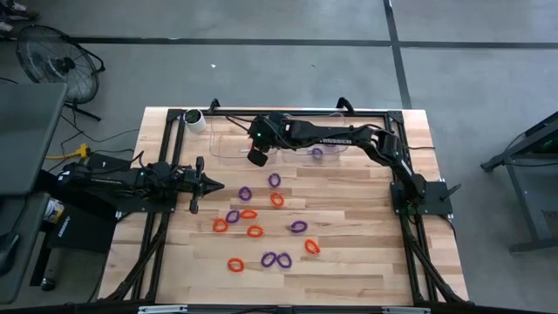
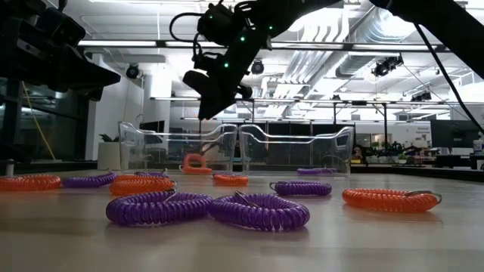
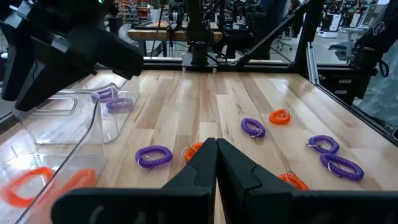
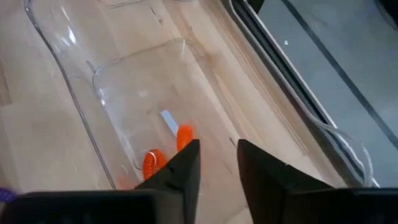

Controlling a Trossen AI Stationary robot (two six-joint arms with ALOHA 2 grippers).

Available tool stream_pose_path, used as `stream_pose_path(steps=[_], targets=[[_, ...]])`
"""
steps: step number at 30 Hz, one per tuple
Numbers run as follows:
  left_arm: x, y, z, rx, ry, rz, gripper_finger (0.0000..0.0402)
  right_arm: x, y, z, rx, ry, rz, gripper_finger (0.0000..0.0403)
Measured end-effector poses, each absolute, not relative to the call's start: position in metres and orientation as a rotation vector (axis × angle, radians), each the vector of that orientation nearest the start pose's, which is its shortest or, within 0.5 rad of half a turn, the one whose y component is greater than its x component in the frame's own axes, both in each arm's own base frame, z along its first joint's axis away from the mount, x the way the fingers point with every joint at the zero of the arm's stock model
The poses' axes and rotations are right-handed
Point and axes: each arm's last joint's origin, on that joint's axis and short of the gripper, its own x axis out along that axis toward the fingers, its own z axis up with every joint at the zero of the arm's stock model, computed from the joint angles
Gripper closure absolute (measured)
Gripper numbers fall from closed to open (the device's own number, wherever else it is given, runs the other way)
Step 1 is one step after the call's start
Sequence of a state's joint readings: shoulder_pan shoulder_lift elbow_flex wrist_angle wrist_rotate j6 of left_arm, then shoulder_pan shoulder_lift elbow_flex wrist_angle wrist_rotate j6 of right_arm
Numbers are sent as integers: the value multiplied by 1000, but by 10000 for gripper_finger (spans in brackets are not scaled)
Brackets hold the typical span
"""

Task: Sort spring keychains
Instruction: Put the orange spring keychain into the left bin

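While the right hand [image 4: 217, 168] hangs over the left clear bin [image 4: 124, 81] at the far side of the bench [image 1: 349, 270], we see its fingers a narrow gap apart with nothing between them. Below it, orange keychains [image 4: 163, 152] lie on the floor of that bin; from the low view one orange coil [image 2: 195, 162] shows through its clear wall. We find the second bin [image 2: 299, 147] just beside the first, to its right, and it holds a purple keychain [image 1: 316, 153].

Our left hand [image 3: 216, 165] waits raised at the left edge of the bench, fingers pressed together and empty.

The remaining loops [image 1: 261, 222] lie scattered over the middle of the bench, orange and purple mixed: a purple pair [image 1: 276, 259] touching near the front, an orange one [image 1: 235, 264] beside them, others spread toward the bins. A white cup [image 1: 194, 119] stands at the far left corner, apart from the bins.
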State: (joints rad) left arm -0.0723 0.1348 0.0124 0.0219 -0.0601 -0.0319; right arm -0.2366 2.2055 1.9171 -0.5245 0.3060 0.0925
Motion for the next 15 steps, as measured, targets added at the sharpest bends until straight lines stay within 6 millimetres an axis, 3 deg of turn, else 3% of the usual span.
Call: stream_pose_path(steps=[7, 15], targets=[[105, -6, 159, -25, 100, -11, 399, 477, -121, 235, 79, 801, -583, 236], [105, -6, 159, -25, 100, -11, 399, 467, -77, 250, 93, 897, -499, 220]])
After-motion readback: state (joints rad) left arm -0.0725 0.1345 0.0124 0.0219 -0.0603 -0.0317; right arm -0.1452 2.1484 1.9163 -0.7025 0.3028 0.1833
